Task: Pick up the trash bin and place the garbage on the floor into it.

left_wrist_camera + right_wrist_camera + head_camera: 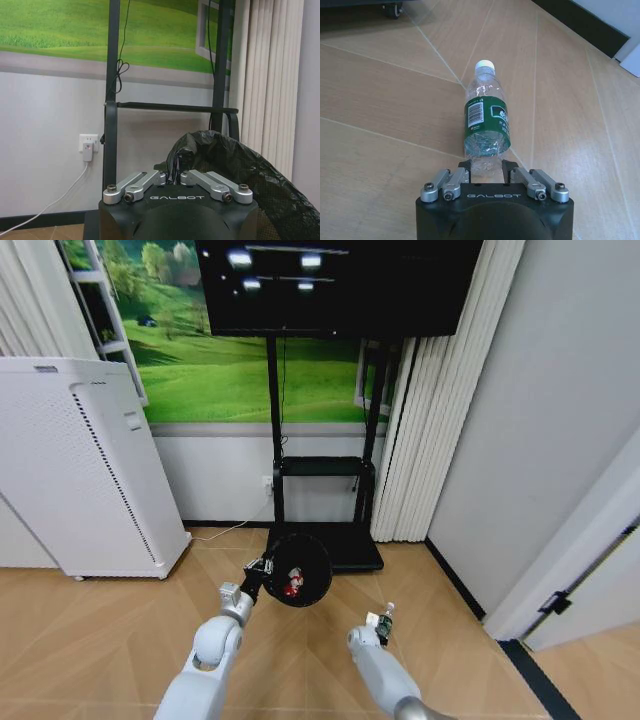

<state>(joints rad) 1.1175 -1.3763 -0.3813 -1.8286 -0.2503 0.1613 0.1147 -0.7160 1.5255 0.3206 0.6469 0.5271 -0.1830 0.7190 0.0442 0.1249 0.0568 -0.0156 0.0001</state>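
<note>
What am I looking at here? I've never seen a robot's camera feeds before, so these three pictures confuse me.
This is a wheeled robot with two arms. The head view looks down from its head at a wooden floor. The other two pictures come from cameras on its wrists. Its left gripper is clamped on the rim of a small black trash bin, held up off the floor; something red and white lies inside. The left wrist view shows the bin's dark liner pinched between the fingers. The right gripper holds a clear plastic bottle with a green label by its base, above the floor.
</note>
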